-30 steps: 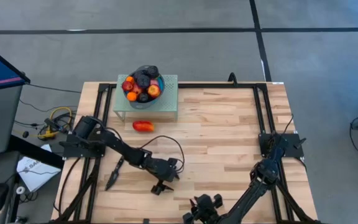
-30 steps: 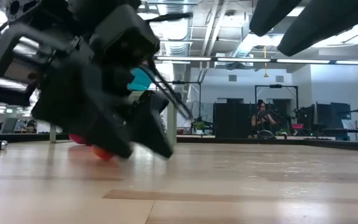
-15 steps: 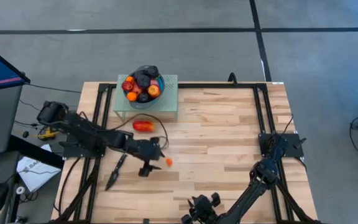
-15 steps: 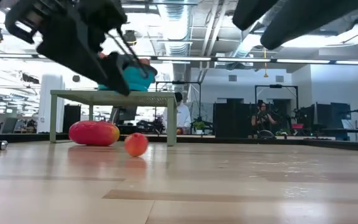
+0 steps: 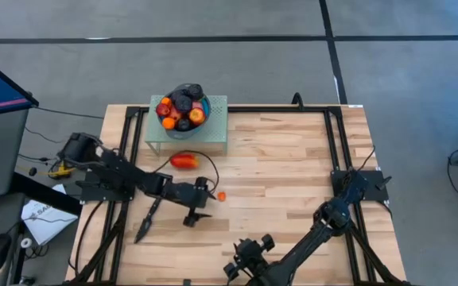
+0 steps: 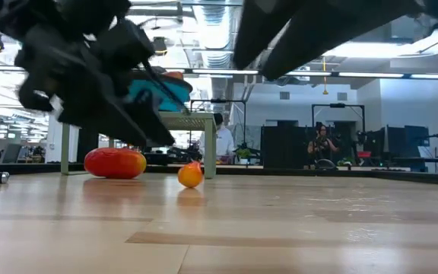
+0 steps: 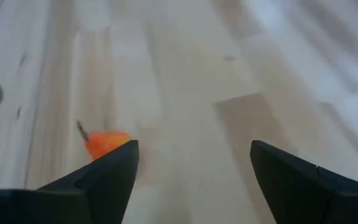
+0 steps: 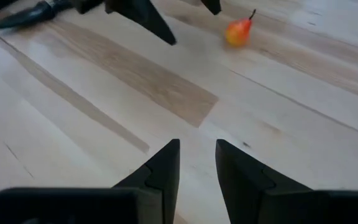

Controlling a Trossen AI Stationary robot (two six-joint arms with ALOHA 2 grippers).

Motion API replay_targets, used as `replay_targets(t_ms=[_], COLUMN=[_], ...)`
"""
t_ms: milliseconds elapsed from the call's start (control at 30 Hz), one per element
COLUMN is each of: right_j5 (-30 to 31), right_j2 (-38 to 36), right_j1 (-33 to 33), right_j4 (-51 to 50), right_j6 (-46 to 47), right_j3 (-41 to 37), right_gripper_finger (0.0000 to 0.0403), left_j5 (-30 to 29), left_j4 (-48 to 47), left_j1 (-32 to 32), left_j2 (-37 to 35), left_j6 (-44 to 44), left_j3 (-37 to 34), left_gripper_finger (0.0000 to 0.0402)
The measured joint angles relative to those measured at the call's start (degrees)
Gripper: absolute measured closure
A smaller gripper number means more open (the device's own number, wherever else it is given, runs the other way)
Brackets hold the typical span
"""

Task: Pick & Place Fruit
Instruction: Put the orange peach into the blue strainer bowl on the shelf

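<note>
1. Table [image 5: 293,159]: I see light wood planks, butcher-block style, smooth w/ a soft satin sheen in low view.
2. Table frame [image 5: 336,143]: looks like black metal rails, matt.
3. Small orange fruit [image 5: 222,196]: smooth, looks plastic, slightly glossy.
4. Long red-orange fruit [image 5: 184,161]: same smooth plastic look, shiny in low view.
5. Bowl [image 5: 203,102]: blue, smooth, prob. plastic.
6. Left gripper [image 7: 191,168] fingers [image 7: 110,171]: dark, matt, hard plastic look.
7. Right gripper [image 8: 196,165]: same dark matt finish.
8. Stand [image 5: 213,131] under bowl: pale green, matt.

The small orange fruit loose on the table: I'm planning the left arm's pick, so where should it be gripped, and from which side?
Grip the small orange fruit across its round body, coming straight down from above. It lies free on the table, apart from the longer red-orange piece, and its thin stem offers no hold. The left tool is open beside it.
</note>
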Motion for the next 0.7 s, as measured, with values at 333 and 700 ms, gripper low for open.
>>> replay_targets(t_ms=[333,700], right_j5=[-1.6,-1.3], right_j2=[0.0,0.0], right_j1=[4.9,3.7], right_j4=[-10.3,-10.4], right_j6=[14.7,12.0], right_j3=[0.0,0.0], right_gripper_finger=[0.0306,0.0306], left_j5=[-15.5,-19.0], left_j4=[2.5,3.9], left_j1=[0.2,3.9], left_j2=[6.1,6.5], left_j6=[-9.4,-11.7], left_j3=[1.5,1.5], left_gripper_finger=[0.0101,0.0104])
